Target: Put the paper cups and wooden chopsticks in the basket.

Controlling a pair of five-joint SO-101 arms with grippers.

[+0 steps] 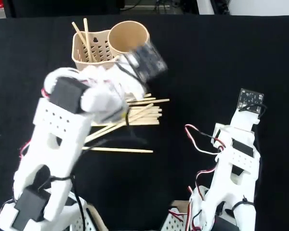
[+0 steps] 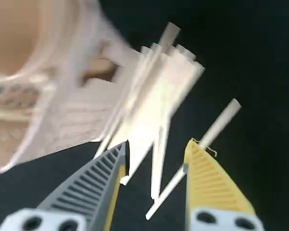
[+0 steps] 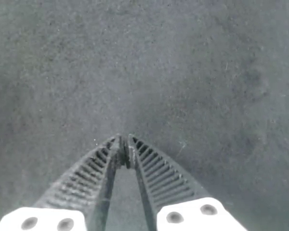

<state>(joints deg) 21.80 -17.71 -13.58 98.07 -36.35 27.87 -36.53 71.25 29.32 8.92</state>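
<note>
The black table [image 1: 221, 48] lies under both my arms. My left arm [image 1: 53, 139] stretches from the near edge toward the far middle of the table, with its wrist over the ground between the basket and the loose sticks. My right arm [image 1: 236, 159] stands on its own side, well apart from all the task's things.

The basket [image 1: 98, 50] sits at the far side, pale, with holes in its wall. 1 cup [image 1: 128, 36] is at the basket's end nearest my right arm, touching or overlapping its rim, with its mouth turned up toward the high camera. I cannot tell whether it sits inside the basket or leans against it. 2 chopsticks [image 1: 86, 33] stand tilted in the basket.

A pile [image 1: 144, 113] of more chopsticks lies flat on the table just on the near side of the basket, partly under my left wrist. 1 stray stick [image 1: 120, 150] lies nearer to me, apart from the pile.

My left gripper [image 2: 156, 144] is partly open well above the ends of the pile, with sticks showing between its fingers and nothing pinched. My right gripper [image 3: 124, 140] has its tips pressed together, holding nothing, over bare table.
</note>
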